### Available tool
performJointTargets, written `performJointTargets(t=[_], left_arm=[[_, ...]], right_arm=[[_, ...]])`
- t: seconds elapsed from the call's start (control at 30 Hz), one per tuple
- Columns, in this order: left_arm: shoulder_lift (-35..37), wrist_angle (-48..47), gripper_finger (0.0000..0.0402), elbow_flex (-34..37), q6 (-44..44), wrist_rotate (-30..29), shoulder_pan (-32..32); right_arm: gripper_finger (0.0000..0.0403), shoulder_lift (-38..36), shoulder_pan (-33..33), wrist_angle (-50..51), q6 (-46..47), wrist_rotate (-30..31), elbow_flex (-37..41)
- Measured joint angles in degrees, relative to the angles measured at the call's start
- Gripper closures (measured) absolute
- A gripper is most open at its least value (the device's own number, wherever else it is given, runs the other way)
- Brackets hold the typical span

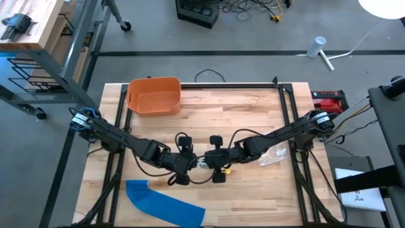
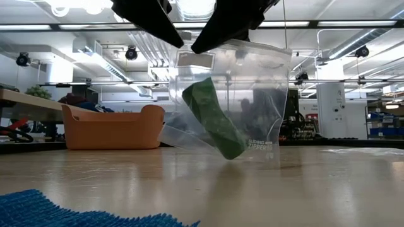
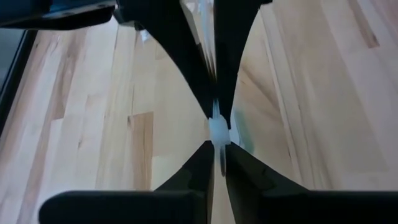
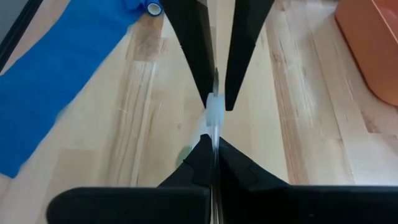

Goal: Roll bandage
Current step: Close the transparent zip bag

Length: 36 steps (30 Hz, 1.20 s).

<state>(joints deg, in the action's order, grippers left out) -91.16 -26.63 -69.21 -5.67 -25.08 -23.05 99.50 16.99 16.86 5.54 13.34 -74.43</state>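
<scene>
A clear zipper bag [image 2: 240,94] hangs at the table's middle with a green bandage roll [image 2: 214,120] slanting inside it. Its lower edge [image 2: 252,157] is down at the tabletop. My left gripper [image 3: 217,149] and right gripper [image 4: 212,142] meet tip to tip over the bag's top edge, both closed on it, with the white slider [image 3: 217,130] between their tips. A blue bandage strip [image 1: 166,204] lies spread flat near the table's front left, one end wound on a small core [image 4: 152,7]. My left gripper pinches the bag's top edge [image 3: 219,142] between its two fingers, right beside the white slider. It comes slanting down from the table's left. The bag hangs below the fingers. Whether the fingers also touch the slider, I cannot tell. My right gripper pinches the bag's top edge [image 4: 214,132] between its two fingers, just short of the white slider [image 4: 214,112]. It comes slanting down from the table's right, facing the left gripper. The bag hangs below the fingers, upright.
An orange bin [image 1: 154,95] stands at the table's far left. A second clear bag [image 1: 275,155] lies on the wood right of centre, under the right arm. A red device [image 1: 329,100] sits past the table's right edge. Bare wood lies along the near right.
</scene>
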Motion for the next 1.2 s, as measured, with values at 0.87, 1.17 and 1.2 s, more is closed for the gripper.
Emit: performJointTargets(t=[0.87,1.17,1.2], left_arm=[[-0.3,-0.5,0.0362,0.0,0.7,-1.5,0.2],[-0.3,0.5,0.0363,0.0,0.4,-0.7,0.2],[-0.3,0.5,0.0363,0.0,0.4,-0.1,0.2]], right_arm=[[0.0403,0.0,0.0,0.2,-0.1,0.0,-0.1],[0.0403,0.0,0.0,0.3,-0.1,-0.1,-0.1],[0.0403,0.0,0.0,0.3,-0.2,-0.1,-0.1]])
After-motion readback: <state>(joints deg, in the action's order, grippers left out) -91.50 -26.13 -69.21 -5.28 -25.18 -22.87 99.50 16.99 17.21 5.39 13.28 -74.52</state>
